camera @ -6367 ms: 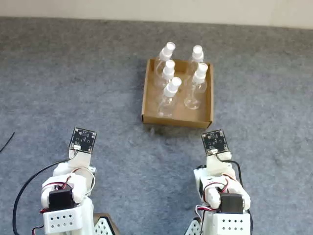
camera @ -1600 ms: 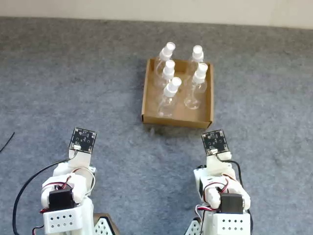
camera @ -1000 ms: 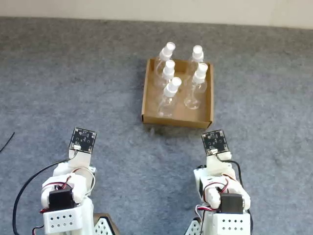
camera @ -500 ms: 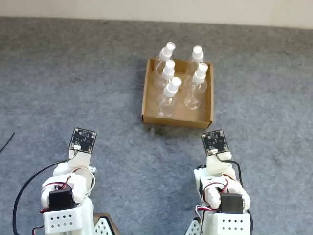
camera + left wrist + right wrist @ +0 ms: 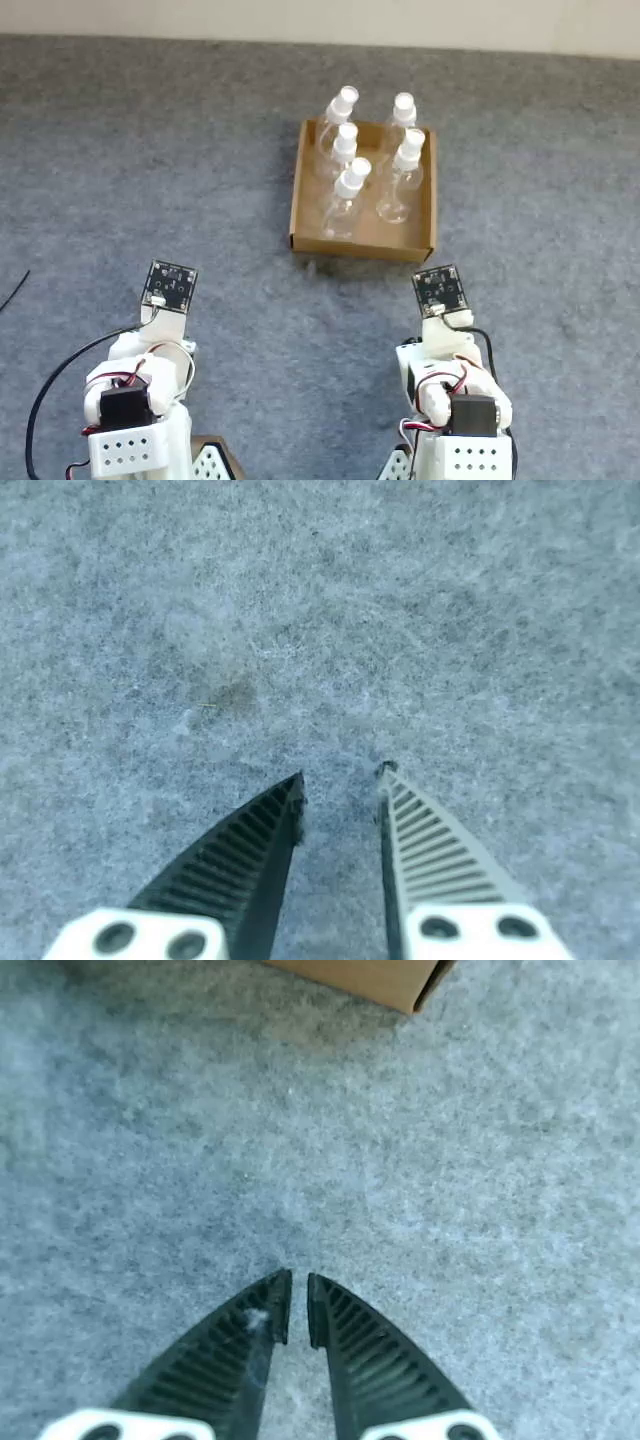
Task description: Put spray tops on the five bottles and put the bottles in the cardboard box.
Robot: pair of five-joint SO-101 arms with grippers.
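The left gripper [image 5: 340, 777] hangs over bare grey carpet [image 5: 320, 600] with its jaws a little apart, one finger black and the other pale, and nothing between them. The right gripper [image 5: 298, 1290] is drawn almost together, with a thin slit between its two black fingertips, and it too holds nothing; it points down at the same carpet, with a corner of the cardboard box [image 5: 370, 975] ahead of it. In the high view, the left arm [image 5: 140, 400] and the right arm [image 5: 450, 395] sit folded back at the near edge of the table, side by side and well apart, each topped by a small dark wrist board. The cardboard box [image 5: 300, 215] lies flat on the carpet ahead of them, apart from both and nearer the right arm's side. All five clear bottles stand upright inside it, close together, and each is already fitted with a white spray top. The nearest bottle [image 5: 342, 212] stands toward the box's left half, with its spray top [image 5: 352, 178] above it. A second bottle [image 5: 393, 198] stands just beside it on the right. A third [image 5: 333, 165] stands behind the nearest one. The last two, marked by their tops [image 5: 345, 100] and [image 5: 403, 107], are at the far wall. A thin black cable [image 5: 12, 290] lies at the left edge of the carpet.
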